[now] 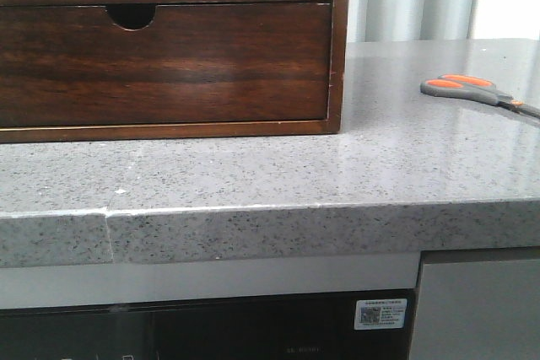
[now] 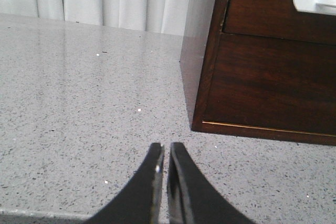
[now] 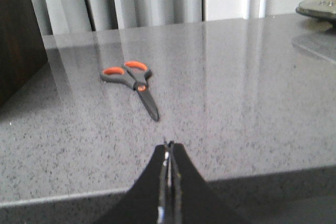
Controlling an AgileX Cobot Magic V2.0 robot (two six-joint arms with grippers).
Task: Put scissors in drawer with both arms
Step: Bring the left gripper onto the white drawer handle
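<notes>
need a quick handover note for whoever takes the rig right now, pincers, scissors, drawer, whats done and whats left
Left pincer: shut, empty, over the counter near the cabinet's corner.
Right pincer: shut, empty, short of the scissors.
Scissors: flat on the counter, closed, right of the cabinet, untouched.
Drawer: fully shut.
Done: nothing yet.
Left: open the drawer, pick up the scissors, place them inside.

The cabinet [image 1: 337, 56] is standing on the left part of the table [image 1: 278, 174] with the drawer [image 1: 169, 65] sitting shut in its front, while the scissors [image 1: 477, 90] are lying flat on the table well apart to the cabinet's right, near the far right edge.
</notes>
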